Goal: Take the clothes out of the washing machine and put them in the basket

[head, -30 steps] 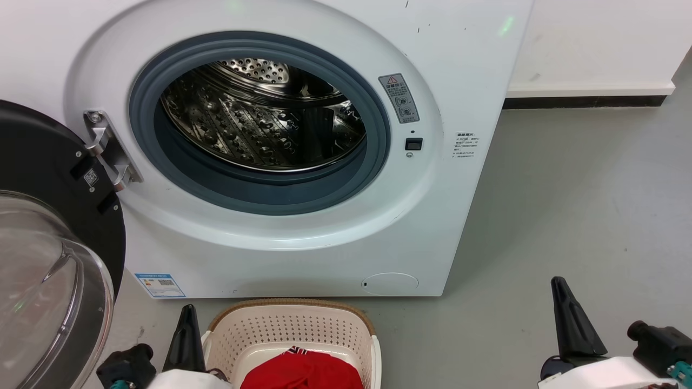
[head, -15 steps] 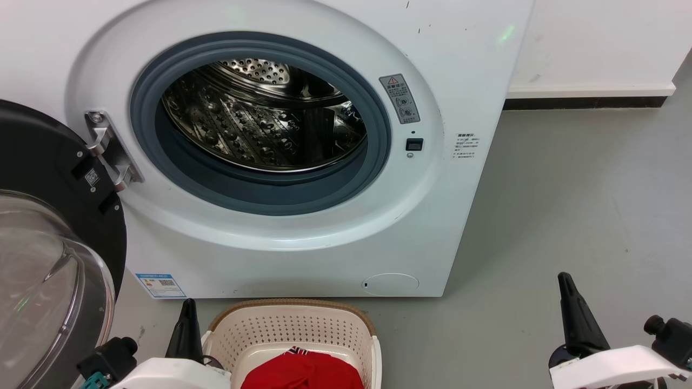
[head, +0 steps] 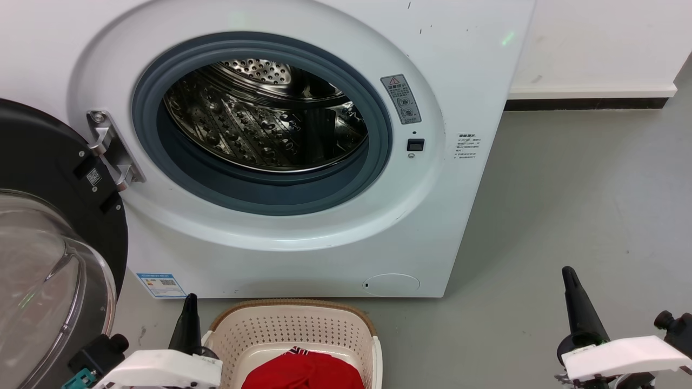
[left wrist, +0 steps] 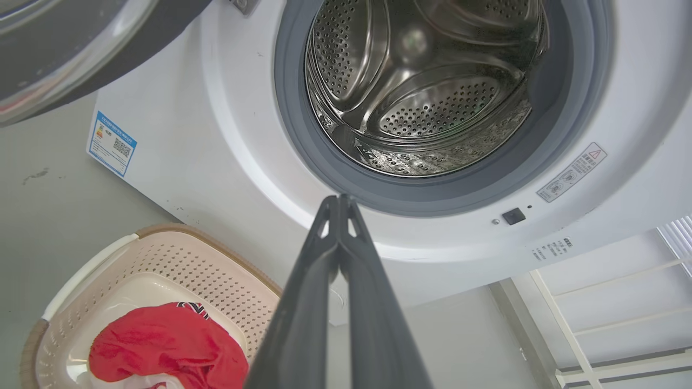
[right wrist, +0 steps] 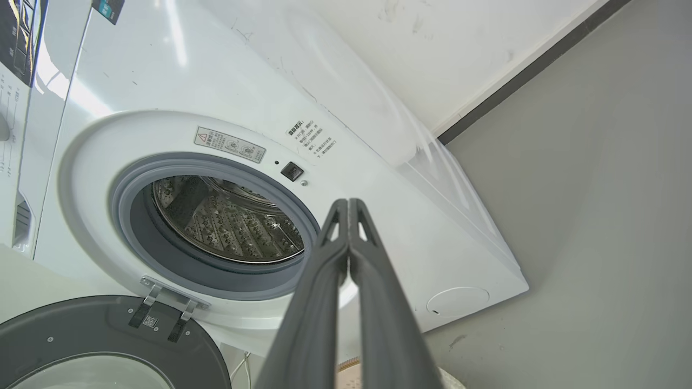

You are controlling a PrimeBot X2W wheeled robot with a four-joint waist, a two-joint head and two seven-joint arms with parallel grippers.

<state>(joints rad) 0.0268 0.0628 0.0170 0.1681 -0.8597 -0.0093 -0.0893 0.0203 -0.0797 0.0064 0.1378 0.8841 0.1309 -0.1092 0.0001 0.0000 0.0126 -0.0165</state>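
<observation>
Change: over the last second both wrists are drifting outward in the head view. The left gripper (head: 190,298) is sliding toward the left edge and the right gripper (head: 567,271) toward the right edge. The whole picture is also nudging slightly, so part of this is the camera moving.
Clothes: the red clothes (head: 303,373) are lying heaped in the basket (head: 292,306), looking the same as a second ago. The basket is standing on the floor (head: 567,189) just in front of the washing machine (head: 303,259).
Drum: the drum (head: 259,124) is showing bare steel in all three views, with no fabric in the parts that can be seen. The door (head: 48,270) is hanging wide open on the left.
Meaning: the unloading is probably finishing, and the arms appear to be settling into a rest pose rather than reaching in again.
Left arm: it is hovering low beside the basket's left wall, with the fingers pointing up toward the machine. The jaws are pressing together with nothing between them, and the left wrist view (left wrist: 339,201) makes this clear.
Right arm: it is hanging over bare floor, well apart from the basket. Its fingers are also pressing together on nothing, as the right wrist view (right wrist: 348,202) shows.
</observation>
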